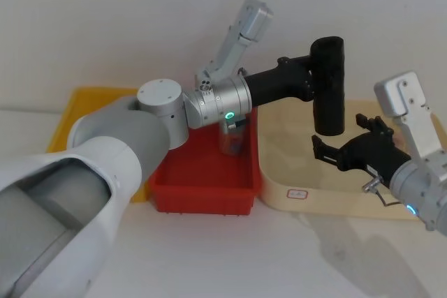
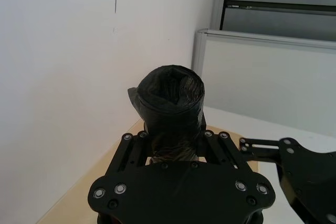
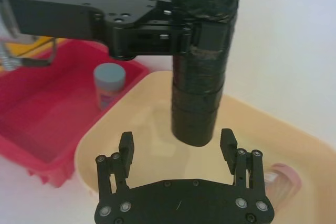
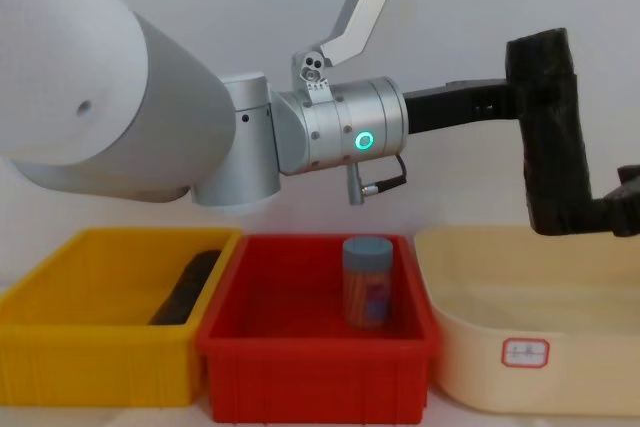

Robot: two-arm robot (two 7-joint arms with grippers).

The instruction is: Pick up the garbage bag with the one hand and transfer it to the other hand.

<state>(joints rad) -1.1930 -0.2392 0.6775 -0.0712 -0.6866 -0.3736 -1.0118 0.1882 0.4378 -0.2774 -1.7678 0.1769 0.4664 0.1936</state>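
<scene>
Two grippers meet over my cream bin (image 1: 279,186): the left gripper (image 1: 312,78) clamps the garbage bag (image 1: 328,85) upright near its top. Its lower end hangs between the right gripper's (image 3: 178,148) spread fingers, untouched.

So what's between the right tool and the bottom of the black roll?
Nothing: in the right wrist view, a bare gap separates the right tool from the garbage bag.

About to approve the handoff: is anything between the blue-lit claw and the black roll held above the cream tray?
Nothing visible. The garbage bag hangs upright in the left claw, shut on its upper part. The right claw sits open at its lower end, with only air between, over the cream tray.
</scene>
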